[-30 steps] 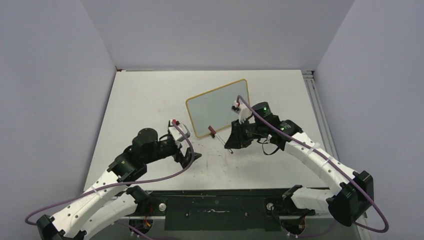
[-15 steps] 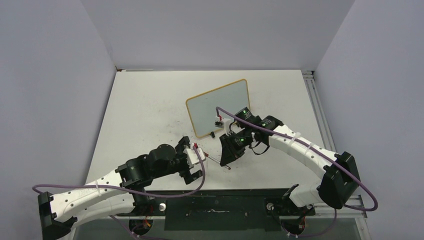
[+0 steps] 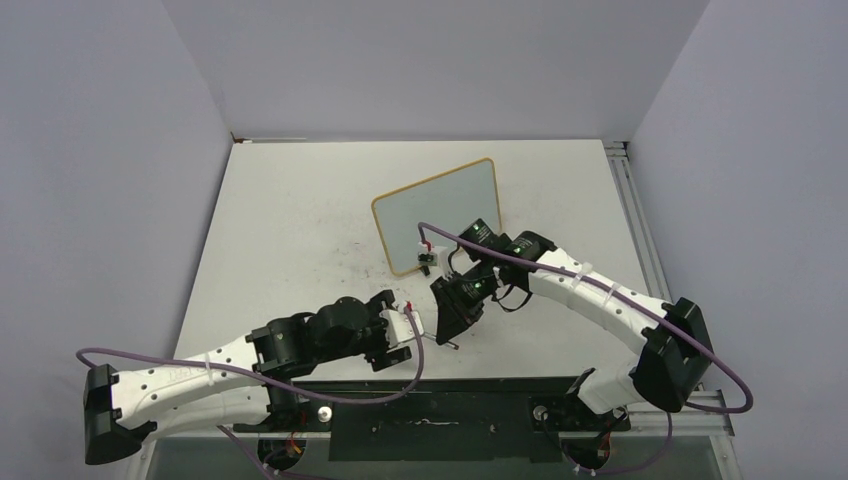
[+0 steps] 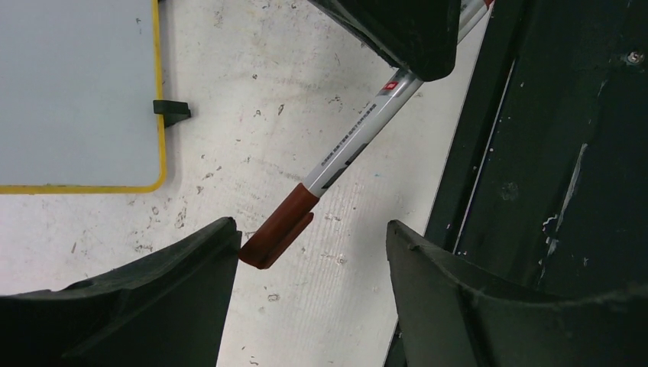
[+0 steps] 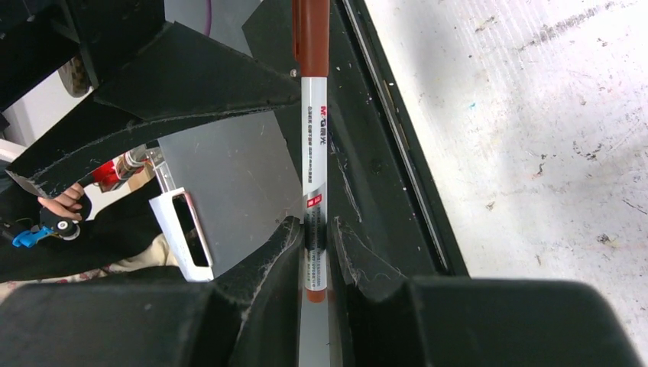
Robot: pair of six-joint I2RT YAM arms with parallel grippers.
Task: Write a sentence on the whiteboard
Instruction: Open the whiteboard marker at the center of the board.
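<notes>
At the near edge of the white table (image 3: 290,230), the left gripper (image 4: 309,241) has its jaws spread. The dark red cap (image 4: 279,225) of a marker (image 4: 359,134) is between them, with its end just beside one finger. The right gripper (image 5: 312,229) pinches the white barrel of this marker near its back end and points the cap toward the left gripper. Farther away, near the middle of the table, rests the whiteboard (image 3: 440,210) with its yellow frame (image 4: 161,92). One black foot (image 4: 172,112) shows at its edge.
</notes>
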